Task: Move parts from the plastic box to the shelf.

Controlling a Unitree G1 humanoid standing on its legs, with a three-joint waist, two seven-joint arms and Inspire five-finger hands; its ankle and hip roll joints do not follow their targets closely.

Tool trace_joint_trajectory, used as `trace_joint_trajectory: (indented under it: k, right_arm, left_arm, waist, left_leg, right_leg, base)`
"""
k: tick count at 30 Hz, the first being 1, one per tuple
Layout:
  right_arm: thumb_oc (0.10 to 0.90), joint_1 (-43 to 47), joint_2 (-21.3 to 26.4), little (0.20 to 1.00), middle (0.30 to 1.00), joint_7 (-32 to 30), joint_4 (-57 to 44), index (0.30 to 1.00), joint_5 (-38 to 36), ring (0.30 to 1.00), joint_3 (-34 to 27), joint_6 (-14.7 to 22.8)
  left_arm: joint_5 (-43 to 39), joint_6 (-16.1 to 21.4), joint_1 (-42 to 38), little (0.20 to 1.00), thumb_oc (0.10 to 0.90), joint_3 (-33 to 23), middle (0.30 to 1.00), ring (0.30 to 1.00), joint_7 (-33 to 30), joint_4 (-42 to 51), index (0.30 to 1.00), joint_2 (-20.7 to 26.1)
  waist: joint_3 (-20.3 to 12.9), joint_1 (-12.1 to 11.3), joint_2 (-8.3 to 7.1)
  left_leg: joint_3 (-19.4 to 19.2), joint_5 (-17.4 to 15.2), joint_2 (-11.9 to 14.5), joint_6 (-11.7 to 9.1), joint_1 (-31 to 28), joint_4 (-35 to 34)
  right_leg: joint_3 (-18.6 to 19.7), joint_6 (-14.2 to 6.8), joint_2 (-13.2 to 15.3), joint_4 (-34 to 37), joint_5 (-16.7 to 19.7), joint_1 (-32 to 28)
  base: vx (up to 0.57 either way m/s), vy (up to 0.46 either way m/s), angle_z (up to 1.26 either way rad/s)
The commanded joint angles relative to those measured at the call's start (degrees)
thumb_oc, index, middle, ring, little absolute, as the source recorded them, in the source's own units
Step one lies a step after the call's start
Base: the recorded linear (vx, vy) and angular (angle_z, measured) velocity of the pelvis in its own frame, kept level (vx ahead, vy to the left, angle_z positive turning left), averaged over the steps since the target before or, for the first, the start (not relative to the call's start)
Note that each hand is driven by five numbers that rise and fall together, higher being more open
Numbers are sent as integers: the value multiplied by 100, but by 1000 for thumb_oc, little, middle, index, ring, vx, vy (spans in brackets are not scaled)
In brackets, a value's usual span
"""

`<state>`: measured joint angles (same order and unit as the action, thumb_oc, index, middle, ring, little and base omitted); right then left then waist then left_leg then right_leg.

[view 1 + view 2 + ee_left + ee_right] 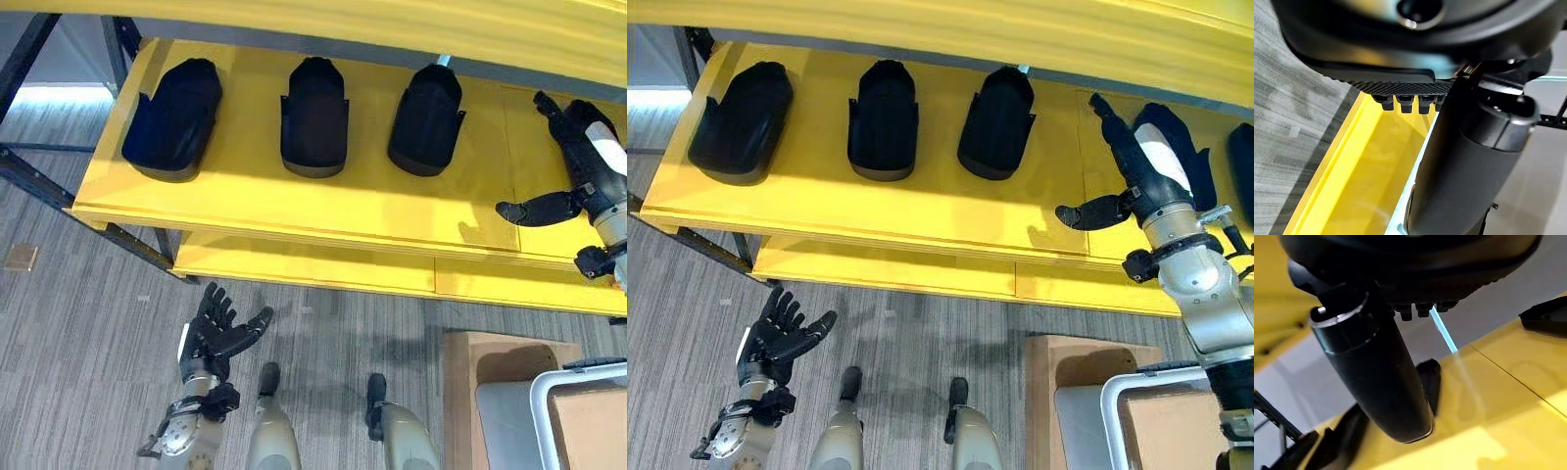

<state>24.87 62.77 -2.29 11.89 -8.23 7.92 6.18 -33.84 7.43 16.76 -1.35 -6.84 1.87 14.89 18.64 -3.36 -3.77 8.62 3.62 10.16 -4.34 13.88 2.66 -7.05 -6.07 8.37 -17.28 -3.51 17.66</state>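
Note:
Three black moulded parts (174,117) (314,116) (427,117) lie in a row on the yellow shelf (392,206). A further black part (1203,171) lies on the shelf's right section, just under my right hand (1151,162). That hand is open above it, fingers straight toward the shelf's back and thumb (1087,211) stretched sideways, holding nothing. One more part (1244,162) shows at the far right edge. My left hand (216,333) hangs low over the carpet in front of the shelf, open with fingers spread and empty. The grey plastic box (1117,411) with a pale rim stands at lower right.
A brown cardboard box (470,362) sits on the floor beside the plastic box. A lower yellow shelf board (313,264) juts out under the main one. Dark metal frame posts (29,176) stand at the left. Another yellow board (392,20) overhangs the top.

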Motion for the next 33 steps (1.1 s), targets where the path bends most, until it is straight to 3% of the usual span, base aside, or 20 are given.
trace_joint_trajectory:
  k: [1, 5, 8, 15, 19, 30, 33]
  right_arm:
    - [900, 1447, 572, 1000, 1000, -70, 326, 1000, -478, 1000, 432, 186]
    - [900, 2565, 768, 1000, 1000, 47, 1208, 1000, -828, 1000, 1431, 172]
    - [900, 3059, 802, 1000, 1000, 110, 1673, 1000, -1190, 1000, 1811, 144]
    - [900, 3887, 947, 1000, 1000, 137, 2424, 1000, -1365, 1000, 2377, 103]
    - [900, 4830, 1029, 1000, 1000, -10, 3080, 1000, -1439, 1000, 2889, 88]
    - [900, 5809, 1048, 1000, 1000, -143, 3486, 1000, -1480, 1000, 3538, 62]
    - [900, 6183, 832, 1000, 1000, -113, 3601, 1000, -1438, 1000, 3872, 36]
  left_arm:
    - [-213, 581, -24, 1000, 900, -60, 1000, 1000, 135, 855, 1000, 499]
    - [-316, 626, -17, 1000, 900, -31, 1000, 1000, 145, 894, 1000, 554]
    - [-385, 642, -8, 1000, 900, -43, 1000, 1000, 148, 901, 1000, 568]
    - [-565, 693, -55, 1000, 900, 6, 1000, 1000, 121, 856, 1000, 546]
    - [-599, 720, -93, 1000, 900, 80, 1000, 1000, 105, 805, 1000, 590]
    - [-662, 755, -175, 1000, 900, 155, 1000, 1000, 21, 730, 1000, 564]
    - [-677, 768, -214, 1000, 900, 95, 1000, 1000, -64, 746, 1000, 599]
  waist:
    - [-41, -203, -199]
    - [104, -288, -135]
    - [204, -342, -73]
    - [330, -449, 26]
    - [399, -526, 94]
    - [508, -554, 196]
    - [575, -613, 157]
  left_leg:
    - [-223, -32, 211, -118, -461, -283]
    - [-152, 14, 183, -137, -353, -257]
    - [-74, 44, 158, -154, -221, -202]
    - [11, 141, 143, -175, -62, -228]
    - [55, 239, 181, -204, 37, -328]
    - [114, 315, 191, -223, 149, -430]
    - [114, 262, 225, -215, 219, -391]
  right_leg:
    - [-104, -112, 267, 334, 48, -317]
    - [-158, -96, 288, 268, 42, -243]
    - [-198, -77, 303, 169, 10, -151]
    - [-288, -61, 336, 18, -42, 22]
    - [-328, -39, 332, -169, -131, 245]
    - [-336, 9, 325, -496, -314, 569]
    - [-240, 18, 262, -567, -294, 825]
  base:
    - [-33, 11, 4]
    - [-26, 7, 11]
    - [-33, -2, 12]
    - [-2, -14, 9]
    - [13, -24, 5]
    - [31, -34, 6]
    - [21, -34, -3]
